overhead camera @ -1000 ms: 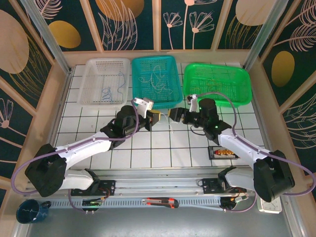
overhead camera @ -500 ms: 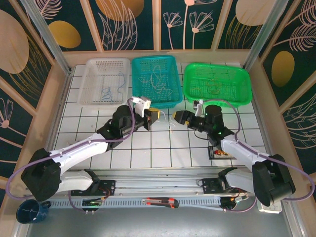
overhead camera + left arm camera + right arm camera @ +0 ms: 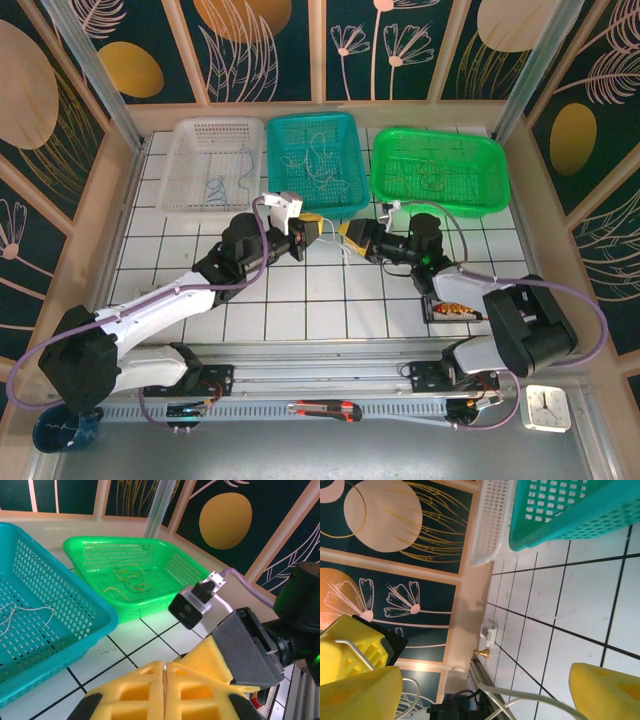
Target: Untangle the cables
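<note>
A whitish cable [image 3: 530,696] hangs well above the tiled table [image 3: 300,300] in the middle, in the gap where the two grippers meet. It looks like the last strand not yet sorted. The left gripper [image 3: 164,680] has its yellow pads pressed flat together, and a pale strand seems to run out of them, so I judge that it pinches one end to keep the cable off the table. The right gripper [image 3: 352,235] faces it with its fingers spread wide on either side of the strand and touching nothing, probably to let the cable hang free or to take a new hold. Behind them, bluish wires [image 3: 215,187] lie in the white basket [image 3: 190,140], whitish ones [image 3: 320,160] in the teal basket [image 3: 275,150] and yellow-orange ones [image 3: 127,580] in the green basket [image 3: 500,170]. With one colour to each basket, the teal one directly behind is the likely place for this strand.
</note>
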{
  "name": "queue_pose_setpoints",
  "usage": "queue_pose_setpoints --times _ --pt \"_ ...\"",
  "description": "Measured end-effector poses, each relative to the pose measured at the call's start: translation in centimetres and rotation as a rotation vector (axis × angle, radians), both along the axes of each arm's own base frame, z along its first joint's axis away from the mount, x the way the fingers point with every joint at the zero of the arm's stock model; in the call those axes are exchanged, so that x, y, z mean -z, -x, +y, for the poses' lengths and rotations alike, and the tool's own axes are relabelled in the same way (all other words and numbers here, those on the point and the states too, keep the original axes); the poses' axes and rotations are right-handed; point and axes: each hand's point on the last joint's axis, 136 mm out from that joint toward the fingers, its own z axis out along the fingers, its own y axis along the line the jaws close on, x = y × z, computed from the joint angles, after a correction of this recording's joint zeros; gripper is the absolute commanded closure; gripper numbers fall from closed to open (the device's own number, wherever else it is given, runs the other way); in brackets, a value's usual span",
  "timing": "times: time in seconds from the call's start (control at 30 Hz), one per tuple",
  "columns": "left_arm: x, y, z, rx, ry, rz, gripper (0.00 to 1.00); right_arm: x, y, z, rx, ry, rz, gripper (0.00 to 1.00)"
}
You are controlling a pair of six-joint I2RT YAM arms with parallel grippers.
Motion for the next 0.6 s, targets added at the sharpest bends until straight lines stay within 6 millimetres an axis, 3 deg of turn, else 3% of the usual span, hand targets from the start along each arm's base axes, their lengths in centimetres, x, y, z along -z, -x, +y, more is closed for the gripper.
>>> queue_pose_setpoints --times 0.07,0.1,0.17,0.2,0.37,0.5,0.6 --pt "-0.1 0.0 0.0 0.0 0.003 -0.003 1.0 0.0 0.1 0.4 -0.015 -0.02 0.015 0.32" --pt "-0.3 0.0 0.0 0.0 0.006 -0.006 1.0 0.0 0.1 0.6 -0.022 -0.031 0.024 0.46" --pt "-0.4 0.0 0.0 0.0 0.009 -0.01 1.0 -0.2 0.0 0.8 -0.034 -0.05 0.022 0.87" --pt "-0.4 0.0 0.0 0.0 0.012 -0.012 1.0 -0.4 -0.1 0.9 -0.039 -0.058 0.023 1.0" --pt "1.0 0.5 0.6 -0.005 0.005 0.002 1.0 -2.7 -2.0 0.2 -0.019 -0.096 -0.019 1.0" --pt "3.1 1.2 1.5 -0.022 -0.002 0.032 1.0 -6.0 -6.2 -2.3 0.075 -0.077 -0.104 1.0" --pt "4.5 1.7 2.3 -0.037 -0.004 0.055 1.0 -9.8 -9.3 -4.4 0.158 -0.047 -0.202 1.0"
